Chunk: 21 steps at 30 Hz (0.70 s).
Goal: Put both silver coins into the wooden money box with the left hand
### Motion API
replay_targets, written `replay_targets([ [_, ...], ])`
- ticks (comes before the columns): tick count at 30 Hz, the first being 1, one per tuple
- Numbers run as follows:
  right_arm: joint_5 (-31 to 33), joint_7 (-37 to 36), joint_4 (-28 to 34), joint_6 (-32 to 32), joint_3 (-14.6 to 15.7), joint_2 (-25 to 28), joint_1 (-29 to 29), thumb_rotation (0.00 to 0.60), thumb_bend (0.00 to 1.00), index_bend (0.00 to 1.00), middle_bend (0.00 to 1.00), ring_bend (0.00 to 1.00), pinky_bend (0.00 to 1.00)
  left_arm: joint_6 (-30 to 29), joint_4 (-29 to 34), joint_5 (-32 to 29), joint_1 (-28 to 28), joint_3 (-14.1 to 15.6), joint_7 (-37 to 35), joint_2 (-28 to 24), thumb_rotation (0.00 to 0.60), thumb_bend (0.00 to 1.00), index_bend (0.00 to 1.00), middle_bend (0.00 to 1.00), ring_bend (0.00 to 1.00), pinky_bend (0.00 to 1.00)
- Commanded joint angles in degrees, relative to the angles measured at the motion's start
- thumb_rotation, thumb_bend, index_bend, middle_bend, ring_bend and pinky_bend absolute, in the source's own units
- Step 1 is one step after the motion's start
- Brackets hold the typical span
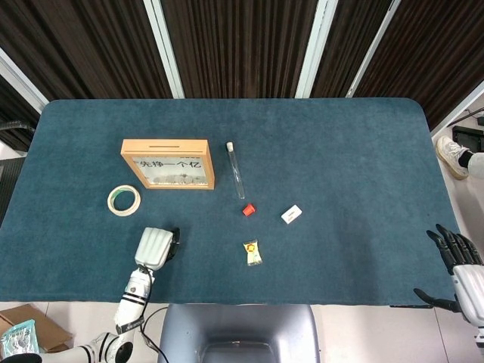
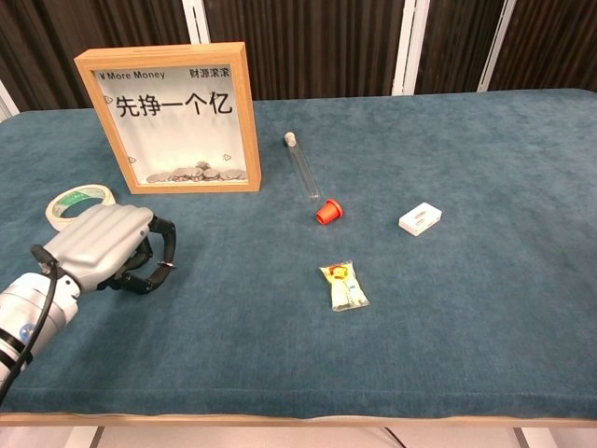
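Left hand (image 2: 110, 247): palm down on the cloth, fingers curled under; whether they grip a coin cannot be told.
Right hand (image 1: 463, 266): at the table's 4 o'clock corner, fingers spread, empty.
Money box (image 2: 173, 117): upright at 10 o'clock, coins piled inside.
Progress: no loose silver coins visible; unclear how many remain.

Head view straight down from high; chest view low, forward, nearer; shared table (image 1: 348, 151).
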State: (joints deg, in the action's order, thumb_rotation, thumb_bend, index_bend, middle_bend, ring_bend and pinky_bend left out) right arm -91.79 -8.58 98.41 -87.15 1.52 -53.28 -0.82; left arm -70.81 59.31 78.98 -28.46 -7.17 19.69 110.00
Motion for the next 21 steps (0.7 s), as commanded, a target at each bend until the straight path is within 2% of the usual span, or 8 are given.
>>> replay_targets([
  [1,0.06,-0.04,-0.01,-0.03,-0.01,0.03,-0.04,0.6,0.1,0.0,0.0,0.0,0.0,-1.74,1.61,1.1,-0.11,-0.63,-1.02,-0.86,0.6,0.51,0.7,1.0,1.0,1.0],
  [5,0.21,-0.12,-0.1,0.13,-0.05,-0.01,0.0,0.6,0.1,0.0,0.0,0.0,0.0,-3.43,10.08,1.61,-0.48,-2.9,-1.82,-5.48,0.6,0.54,0.71,1.0,1.0,1.0],
  [7,0.32,-0.05,-0.11,0.27,-0.08,-0.03,0.07,0.6,0.1,0.0,0.0,0.0,0.0,-2.78,17.43,0.71,-1.06,-5.14,-1.66,-9.86,0.6,0.54,0.72,1.0,1.0,1.0],
  [11,1.06,0.66,-0.02,1.04,-0.29,-0.28,0.37,0.6,0.1,0.0,0.0,0.0,0.0,3.04,35.08,-7.17,-2.54,-11.83,0.2,-21.42,0.6,0.53,0.72,1.0,1.0,1.0],
  [13,1.45,1.2,0.05,1.44,-0.35,-0.39,0.48,0.6,0.1,0.0,0.0,0.0,0.0,5.06,42.29,-12.7,-3.8,-16.26,3.07,-26.86,0.6,0.52,0.72,1.0,1.0,1.0],
  [16,2.21,1.78,0.19,1.53,-0.55,-0.55,0.39,0.6,0.1,0.0,0.0,0.0,0.0,5.99,46.67,-18.91,-6.75,-21.48,7.33,-31.09,0.6,0.52,0.72,1.0,1.0,1.0],
  [21,3.24,3.69,0.54,3.25,-0.73,-1.16,1.1,0.6,0.1,0.0,0.0,0.0,0.0,9.65,45.17,-31.57,-13.87,-26.14,12.32,-32.86,0.6,0.52,0.73,1.0,1.0,1.0],
])
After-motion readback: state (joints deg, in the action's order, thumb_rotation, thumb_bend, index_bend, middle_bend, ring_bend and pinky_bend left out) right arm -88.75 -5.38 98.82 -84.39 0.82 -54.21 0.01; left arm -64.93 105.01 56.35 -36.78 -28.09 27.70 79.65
